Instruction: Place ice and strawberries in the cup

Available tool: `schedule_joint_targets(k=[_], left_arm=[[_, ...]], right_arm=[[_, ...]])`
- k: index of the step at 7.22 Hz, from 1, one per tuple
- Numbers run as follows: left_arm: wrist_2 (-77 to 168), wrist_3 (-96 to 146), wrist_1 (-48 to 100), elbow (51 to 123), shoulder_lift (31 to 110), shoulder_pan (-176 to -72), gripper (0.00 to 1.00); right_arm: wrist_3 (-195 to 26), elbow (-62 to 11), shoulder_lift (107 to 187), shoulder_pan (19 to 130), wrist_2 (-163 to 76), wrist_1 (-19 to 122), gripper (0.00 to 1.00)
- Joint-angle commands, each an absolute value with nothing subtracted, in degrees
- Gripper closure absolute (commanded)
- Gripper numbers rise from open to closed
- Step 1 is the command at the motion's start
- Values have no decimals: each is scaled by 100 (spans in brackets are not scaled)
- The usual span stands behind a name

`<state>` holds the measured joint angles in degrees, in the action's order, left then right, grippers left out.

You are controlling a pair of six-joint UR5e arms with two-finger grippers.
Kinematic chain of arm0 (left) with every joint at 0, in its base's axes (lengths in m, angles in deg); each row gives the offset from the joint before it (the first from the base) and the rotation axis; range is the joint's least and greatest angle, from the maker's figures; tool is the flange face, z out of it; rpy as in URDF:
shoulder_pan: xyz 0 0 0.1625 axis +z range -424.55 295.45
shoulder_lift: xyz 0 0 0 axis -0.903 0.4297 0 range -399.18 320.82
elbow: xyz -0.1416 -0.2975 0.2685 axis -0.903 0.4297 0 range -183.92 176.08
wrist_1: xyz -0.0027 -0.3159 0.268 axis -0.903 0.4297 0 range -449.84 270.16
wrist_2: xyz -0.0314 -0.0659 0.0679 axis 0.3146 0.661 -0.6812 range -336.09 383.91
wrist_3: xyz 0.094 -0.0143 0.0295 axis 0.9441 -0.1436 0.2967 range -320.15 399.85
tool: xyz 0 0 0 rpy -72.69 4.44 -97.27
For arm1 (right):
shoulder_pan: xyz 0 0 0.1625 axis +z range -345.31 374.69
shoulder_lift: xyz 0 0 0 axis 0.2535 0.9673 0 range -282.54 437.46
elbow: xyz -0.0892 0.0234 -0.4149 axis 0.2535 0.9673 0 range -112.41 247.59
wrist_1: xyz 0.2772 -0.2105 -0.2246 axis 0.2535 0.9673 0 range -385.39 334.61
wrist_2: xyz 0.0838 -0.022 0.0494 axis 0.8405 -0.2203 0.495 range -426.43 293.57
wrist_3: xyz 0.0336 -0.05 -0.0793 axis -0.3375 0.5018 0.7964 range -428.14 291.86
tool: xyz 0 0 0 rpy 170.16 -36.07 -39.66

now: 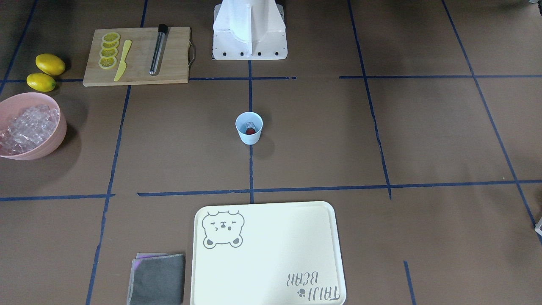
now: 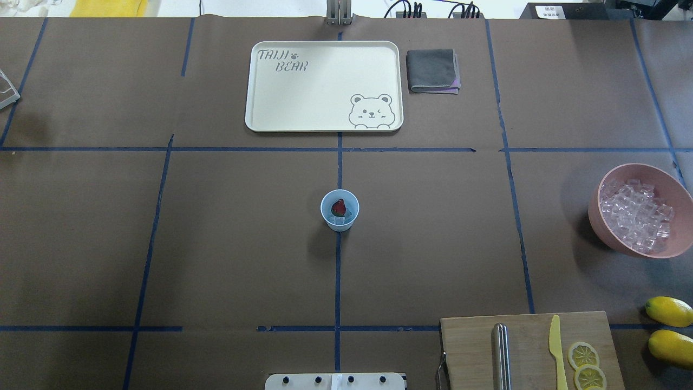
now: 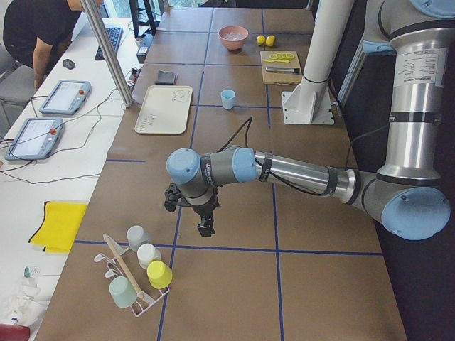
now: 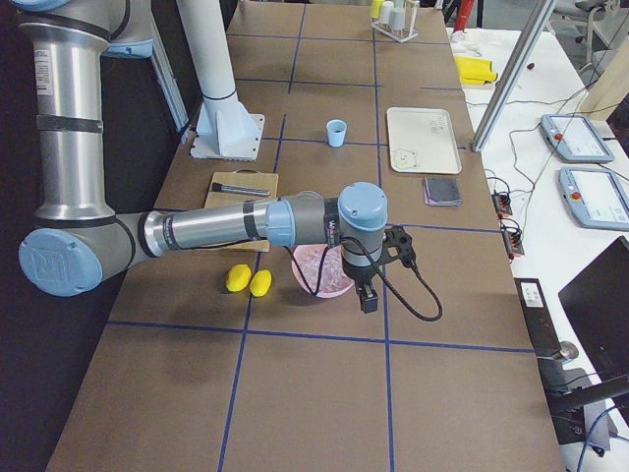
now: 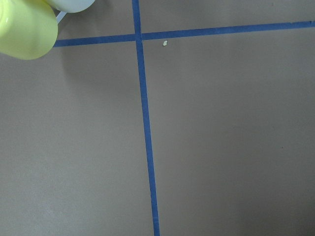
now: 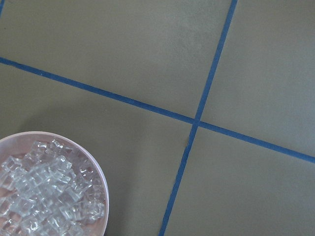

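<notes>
Cup [image 1: 249, 139] holding strawberry [image 2: 338, 206] and ice [image 1: 249, 125] stands far from left tool [image 3: 205, 227] and right tool [image 4: 369, 299], open or closed cannot be told; the latter, swung carelessly, could clip the nearby pink bowl [image 2: 594, 214].

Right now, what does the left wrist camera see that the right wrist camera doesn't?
Only the left wrist camera shows a yellow cup in its top corner, with a bit of a pale cup beside it. Only the right wrist camera shows the pink bowl full of ice cubes. Both show the brown table crossed by blue tape lines.
</notes>
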<state>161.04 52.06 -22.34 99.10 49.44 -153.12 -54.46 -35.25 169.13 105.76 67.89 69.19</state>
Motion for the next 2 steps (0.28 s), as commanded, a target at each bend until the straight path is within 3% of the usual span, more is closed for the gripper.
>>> schedule_joint_targets(k=[1,2], left_arm=[[16101,5206,-2234,9988,4827,-15323,0],[16101,5206,-2234,9988,4827,-15323,0]], right_arm=[[-5417,-3437,16931,10574,6760,6656,0],[-5425,-3427,16931,10574,6760,6559,0]])
